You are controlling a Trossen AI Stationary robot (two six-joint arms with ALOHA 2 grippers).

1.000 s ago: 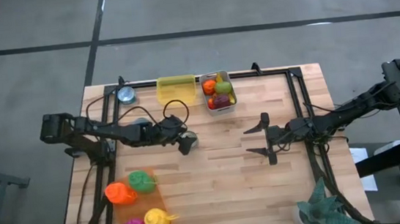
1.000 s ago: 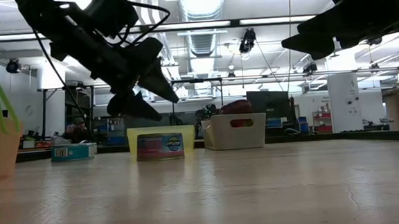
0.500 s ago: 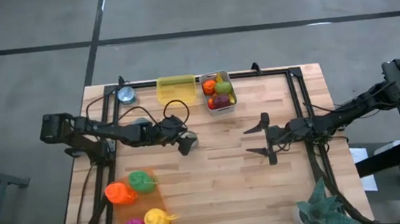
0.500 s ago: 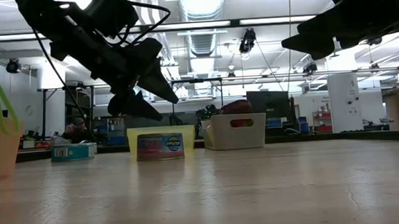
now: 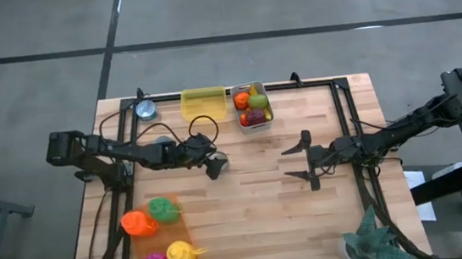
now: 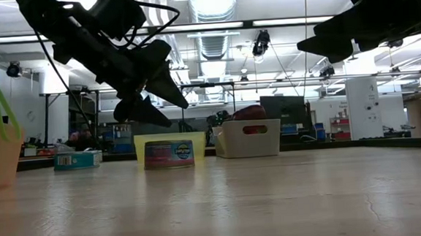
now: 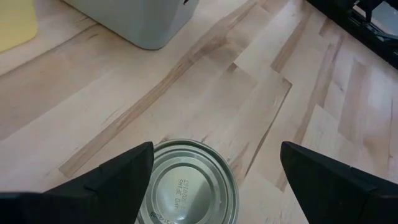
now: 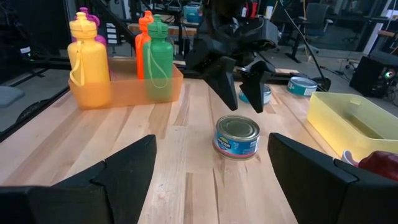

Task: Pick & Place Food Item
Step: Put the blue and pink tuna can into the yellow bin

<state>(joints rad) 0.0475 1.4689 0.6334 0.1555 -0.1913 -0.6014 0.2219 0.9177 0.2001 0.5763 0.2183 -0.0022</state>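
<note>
The can (image 5: pixel 219 162) stands upright on the desk (image 5: pixel 248 221), well short of the yellow bin (image 5: pixel 203 103) and the white basket (image 5: pixel 252 106) of fruit at the desk's far edge. Going left to right from the can: on its left, at the desk's near corner, an orange tray holds four coloured bottles (image 5: pixel 161 236), and a second tin (image 5: pixel 145 110) sits beside the yellow bin. The left tool (image 7: pixel 211 168) hangs just above the can, fingers spread wide to either side of the lid and holding nothing. To the can's right, well apart, the right tool (image 5: pixel 306 160) waits, also spread open and empty.

The can is likely rigid, fairly heavy for its size and not fragile, but its smooth metal wall and paper label may be slippery. The best hold is probably across the round side wall, below the top rim, with the fingers lowered evenly so it does not tip.
</note>
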